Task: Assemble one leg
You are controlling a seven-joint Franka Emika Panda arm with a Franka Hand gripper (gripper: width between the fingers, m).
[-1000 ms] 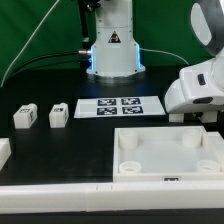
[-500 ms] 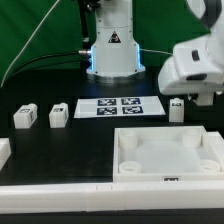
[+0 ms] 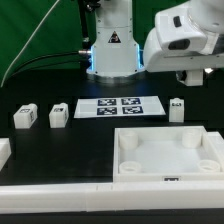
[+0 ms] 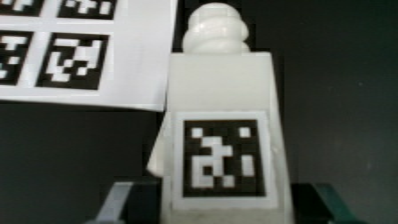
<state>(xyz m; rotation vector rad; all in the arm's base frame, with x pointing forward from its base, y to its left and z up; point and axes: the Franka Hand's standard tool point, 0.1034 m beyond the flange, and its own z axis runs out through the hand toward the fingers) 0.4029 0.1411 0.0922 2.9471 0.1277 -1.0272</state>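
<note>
The leg (image 3: 177, 109) is held above the desk (image 3: 70, 150) (light, rigid, smooth plastic, I judge); grip its flat sides. Jaws are closed on the leg.

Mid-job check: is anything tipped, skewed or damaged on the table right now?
Nothing stands out. One leg lies on its side beside the marker board, clear of the end effector above it. Two other legs lie on their sides too, and the tray lies flat.
</note>
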